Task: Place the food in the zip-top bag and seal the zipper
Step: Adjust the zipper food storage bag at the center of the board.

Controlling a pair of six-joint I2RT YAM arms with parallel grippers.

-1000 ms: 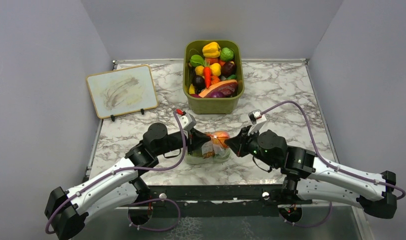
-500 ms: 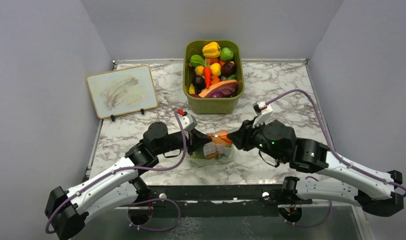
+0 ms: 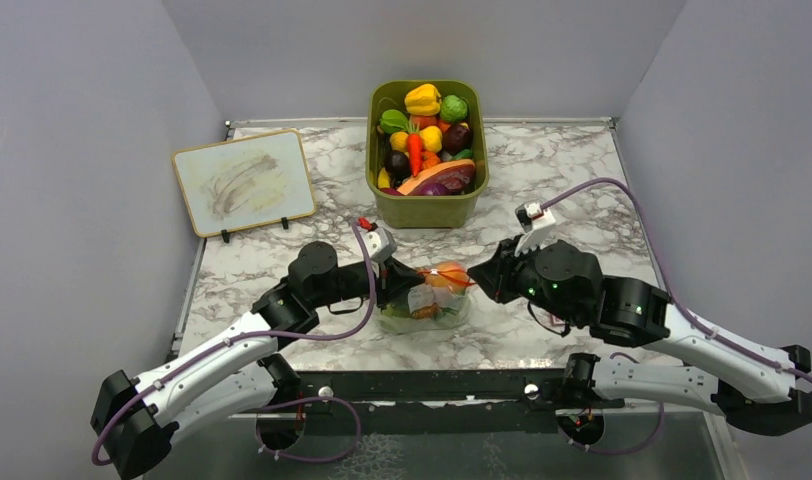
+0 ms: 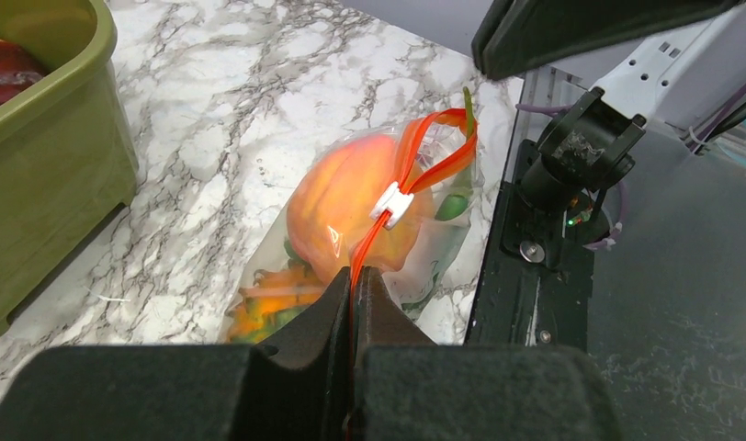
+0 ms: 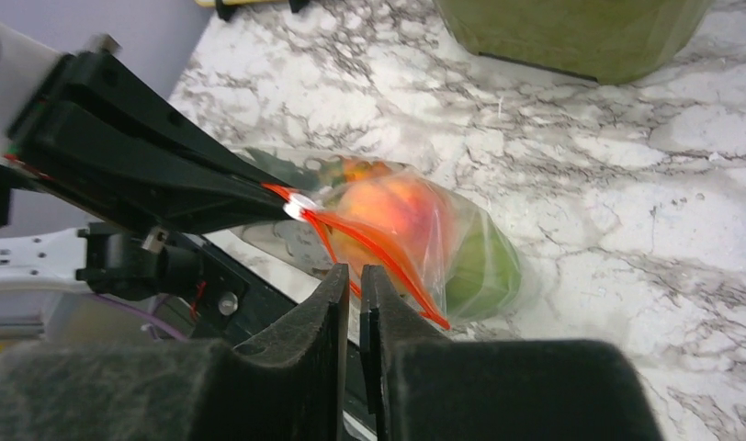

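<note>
The zip-top bag lies on the marble near the front edge, holding the food: a round orange-peach fruit, a light-green ball and an orange bumpy piece. My left gripper is shut on the zipper, just behind its white slider. Beyond the slider the orange-red strip splits into an open loop. My right gripper hovers just right of the bag. Its jaws stand a narrow slit apart with nothing between them, and they do not touch the zipper.
An olive-green bin full of toy produce stands behind the bag. A small whiteboard leans at the back left. The black table frame runs right by the bag's near side.
My right gripper has let go of the bag's mouth and drawn back to the right, its arm lifting. The left gripper keeps its hold and the bag has shifted slightly.
</note>
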